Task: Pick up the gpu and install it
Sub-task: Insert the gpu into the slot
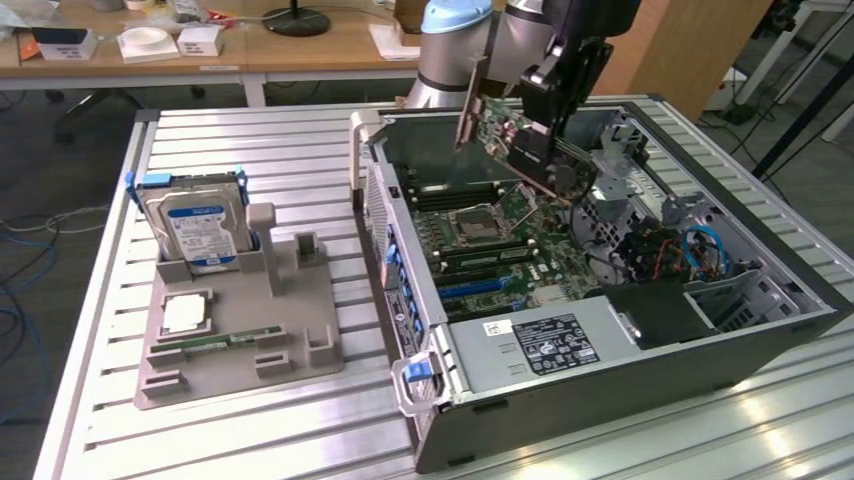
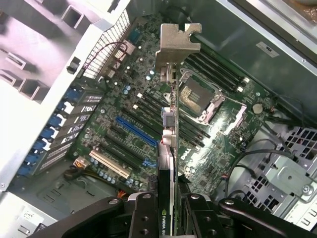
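Wrist view is showing the fingers (image 2: 143,213) gripping the gpu (image 2: 171,124) by one end. The card is sitting edge-on, with its silver bracket (image 2: 177,42) at the far end. It is hanging above the motherboard (image 2: 119,109), apart from it, with the blue slot (image 2: 136,131) lying just beside its line. In the exterior view the arm (image 1: 454,40) is holding the card tilted over the far part of the open computer case (image 1: 601,400). At the exterior view's left, a hard drive (image 1: 198,225) is standing upright in a grey holder (image 1: 240,340) on the worktop (image 1: 267,150), well apart from the case.
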`<state>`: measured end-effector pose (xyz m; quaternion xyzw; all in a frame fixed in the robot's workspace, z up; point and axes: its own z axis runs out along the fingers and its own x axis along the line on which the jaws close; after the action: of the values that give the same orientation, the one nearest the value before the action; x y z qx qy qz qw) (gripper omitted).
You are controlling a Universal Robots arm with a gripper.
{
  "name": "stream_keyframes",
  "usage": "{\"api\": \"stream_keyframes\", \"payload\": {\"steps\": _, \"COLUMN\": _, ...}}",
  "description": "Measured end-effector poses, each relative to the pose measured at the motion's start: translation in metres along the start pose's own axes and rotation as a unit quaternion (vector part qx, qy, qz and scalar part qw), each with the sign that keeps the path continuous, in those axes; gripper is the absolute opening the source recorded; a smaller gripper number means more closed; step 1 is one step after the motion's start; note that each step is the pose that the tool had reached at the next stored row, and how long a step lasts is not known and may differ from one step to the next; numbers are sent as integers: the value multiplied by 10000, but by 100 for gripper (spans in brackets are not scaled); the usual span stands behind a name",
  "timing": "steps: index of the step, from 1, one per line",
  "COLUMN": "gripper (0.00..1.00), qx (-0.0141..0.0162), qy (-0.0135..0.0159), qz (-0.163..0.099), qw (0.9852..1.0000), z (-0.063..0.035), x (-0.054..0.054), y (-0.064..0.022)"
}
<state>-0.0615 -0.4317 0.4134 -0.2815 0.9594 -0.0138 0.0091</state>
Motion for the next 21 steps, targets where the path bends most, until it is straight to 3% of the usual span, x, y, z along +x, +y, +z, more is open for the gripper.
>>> {"api": "stream_keyframes", "payload": {"steps": 10, "gripper": 26, "qx": -4, "qy": -11, "qz": -357, "qw": 9994, "z": 8, "x": 0, "y": 0}}
{"api": "stream_keyframes", "payload": {"steps": 21, "gripper": 26, "qx": -7, "qy": -23, "qz": -737, "qw": 9973, "z": 16, "x": 0, "y": 0}}
